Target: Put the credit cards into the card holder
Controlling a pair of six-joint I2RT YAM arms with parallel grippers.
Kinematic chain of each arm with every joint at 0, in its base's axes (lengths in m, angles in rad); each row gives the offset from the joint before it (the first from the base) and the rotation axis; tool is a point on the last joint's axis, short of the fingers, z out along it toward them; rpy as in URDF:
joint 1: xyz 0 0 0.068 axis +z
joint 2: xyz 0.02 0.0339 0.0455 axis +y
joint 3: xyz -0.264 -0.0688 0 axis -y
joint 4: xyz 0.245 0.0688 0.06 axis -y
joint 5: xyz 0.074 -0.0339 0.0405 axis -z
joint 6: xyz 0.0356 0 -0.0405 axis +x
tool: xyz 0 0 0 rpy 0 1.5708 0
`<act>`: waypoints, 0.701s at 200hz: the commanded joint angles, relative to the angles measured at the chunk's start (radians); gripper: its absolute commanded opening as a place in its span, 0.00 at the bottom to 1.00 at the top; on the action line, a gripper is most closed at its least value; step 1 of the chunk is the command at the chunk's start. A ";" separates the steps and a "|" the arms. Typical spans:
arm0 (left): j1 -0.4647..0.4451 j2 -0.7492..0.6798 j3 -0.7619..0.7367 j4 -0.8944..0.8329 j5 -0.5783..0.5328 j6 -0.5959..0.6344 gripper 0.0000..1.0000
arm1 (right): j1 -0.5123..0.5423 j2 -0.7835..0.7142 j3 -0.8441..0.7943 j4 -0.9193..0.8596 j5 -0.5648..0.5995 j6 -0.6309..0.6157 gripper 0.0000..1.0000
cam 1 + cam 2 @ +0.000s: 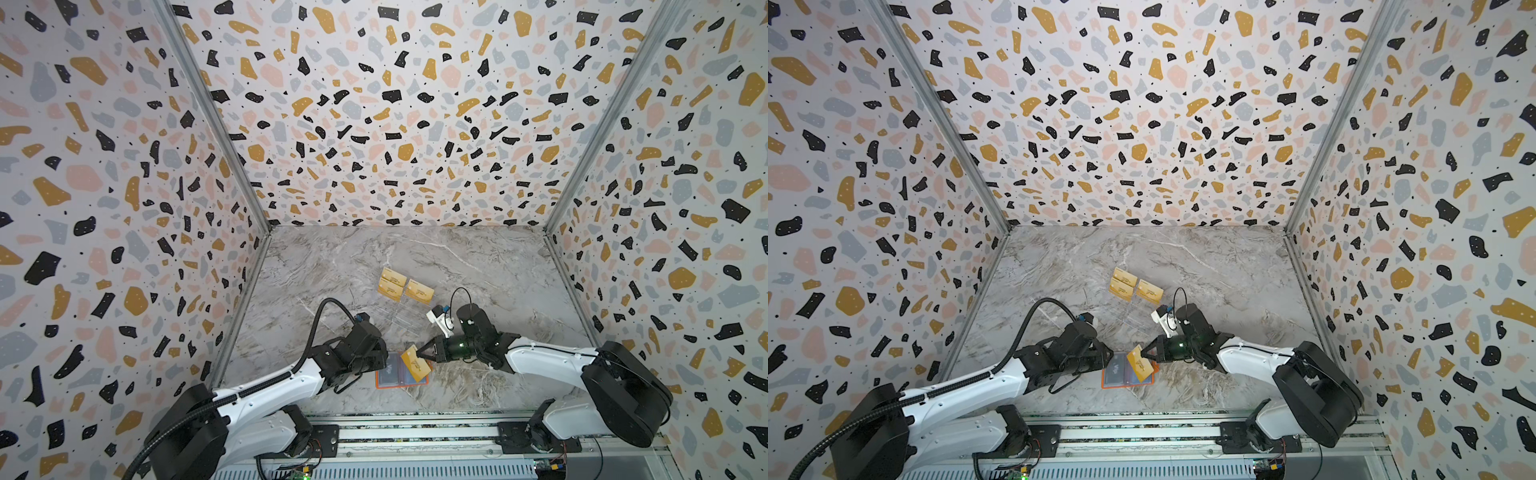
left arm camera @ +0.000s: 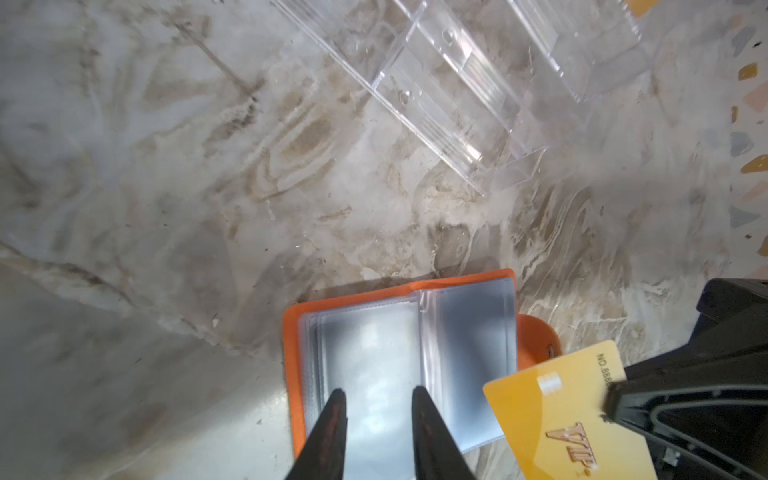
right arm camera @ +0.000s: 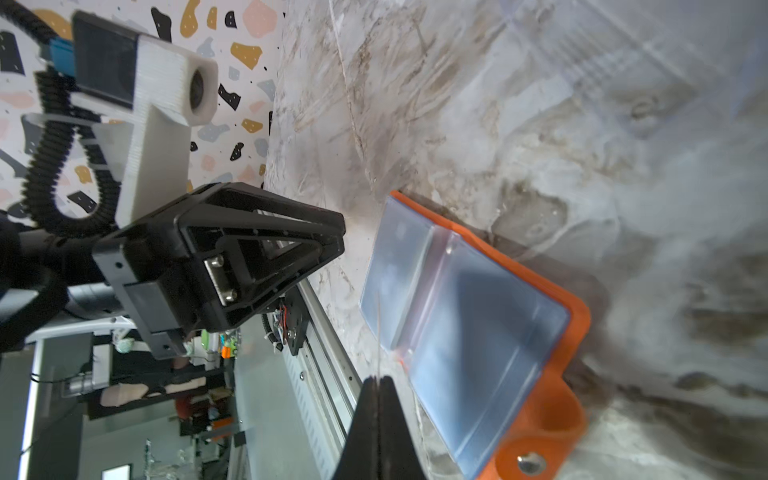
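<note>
Gold card (image 1: 414,364) sat pinched tight in our right gripper (image 1: 419,351), tilted over the open holder (image 1: 399,386), near centre, we judged to enter a sleeve; left gripper (image 2: 377,392) hovered part-open, empty, over its left page.

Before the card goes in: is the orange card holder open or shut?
Open. The card holder lies flat, its clear sleeves spread on both sides of the spine.
</note>
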 commanded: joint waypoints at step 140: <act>-0.018 0.094 -0.038 0.076 0.063 0.052 0.12 | 0.033 0.151 -0.057 0.317 0.013 0.199 0.00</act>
